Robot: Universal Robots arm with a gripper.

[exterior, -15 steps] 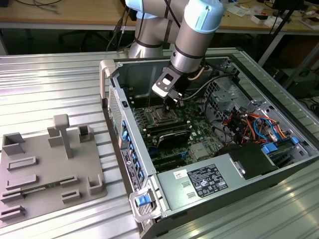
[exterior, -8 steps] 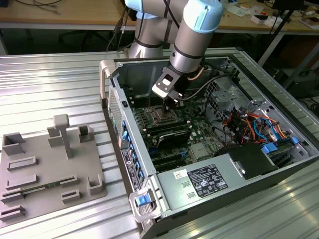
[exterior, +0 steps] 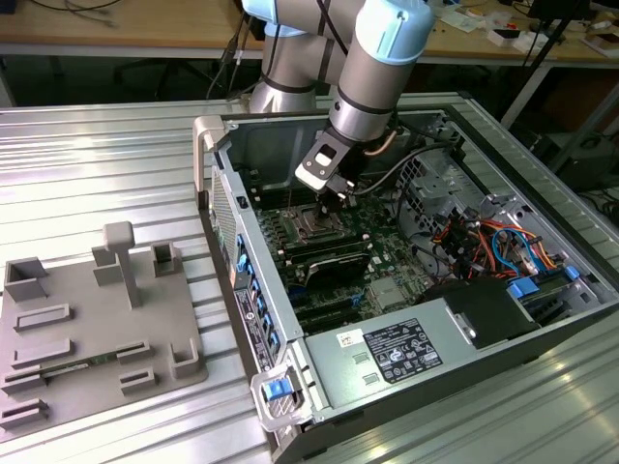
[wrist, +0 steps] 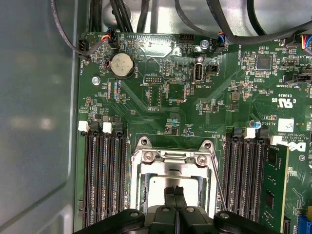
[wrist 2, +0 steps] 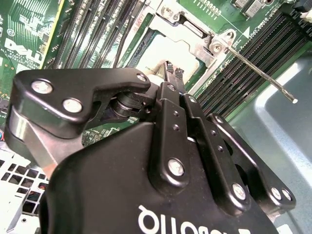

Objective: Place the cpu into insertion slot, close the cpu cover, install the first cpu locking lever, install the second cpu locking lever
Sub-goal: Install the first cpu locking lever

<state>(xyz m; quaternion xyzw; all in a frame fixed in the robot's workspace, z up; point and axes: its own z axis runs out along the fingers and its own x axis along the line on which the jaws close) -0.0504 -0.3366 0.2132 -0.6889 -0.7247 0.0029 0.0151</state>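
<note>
Open computer case point(exterior: 253, 290) on ribbed metal table point(exterior: 97, 164), grey holder plate point(exterior: 87, 338) beside it, coin battery point(wrist: 121, 65) on motherboard point(wrist: 136, 105)

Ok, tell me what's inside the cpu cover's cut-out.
The cpu, silver face up, shows inside the cpu cover; the gripper hides part of it, and whatever lies beneath cannot be seen.

Part of chip point(wrist: 158, 187) hidden under the jaws; cover point(wrist: 171, 168) cut by picture edge behind them; lever point(wrist: 218, 183) end hidden beside them by gripper point(wrist: 174, 190).

Black on the gripper point(wrist: 174, 191) and memory slots point(wrist: 105, 180), silver-grey on the cpu point(wrist: 158, 185) and cpu cover point(wrist: 173, 168), green on the motherboard point(wrist: 146, 102), ribbed silver across the surface point(exterior: 97, 155).
</note>
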